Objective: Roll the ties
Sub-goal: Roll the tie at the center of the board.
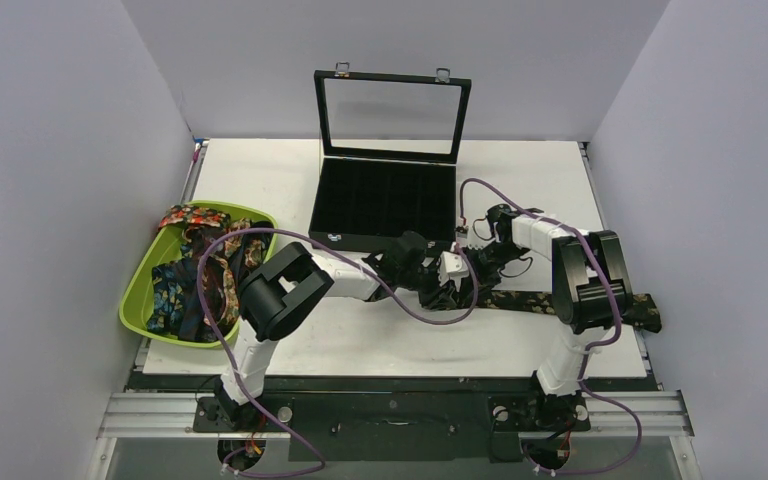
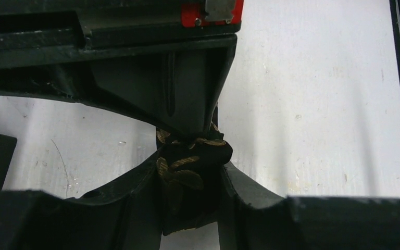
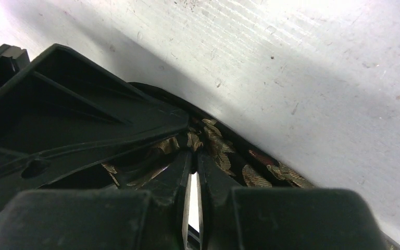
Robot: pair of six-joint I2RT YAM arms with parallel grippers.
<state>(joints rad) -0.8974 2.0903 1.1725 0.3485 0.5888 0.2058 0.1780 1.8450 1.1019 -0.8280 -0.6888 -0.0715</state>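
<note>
The dark tie (image 1: 530, 300) with tan-gold florals lies flat along the near right part of the table (image 1: 260, 180). 1 end reaches the right edge and the other is gathered into a small bunch near the middle. It looks light, limp and a little slick. I judge it will slump and unwind unless kept taut, and it will crease rather than break. The best hold seems to be low across the bunch's 2 sides, so the turns stay stacked while the free length is fed in.

The left gripper (image 2: 191, 174) has that hold: its jaws are narrow, with 1 finger pressed on each side of the bunch. The right gripper (image 3: 192, 156) meets it from the far side with its jaws closed and its tips at the fabric; whether they pinch any I cannot tell.

Well apart on the left, more ties (image 1: 195, 285) fill a green bin (image 1: 136, 300). Behind stands an open black case (image 1: 390, 205).
</note>
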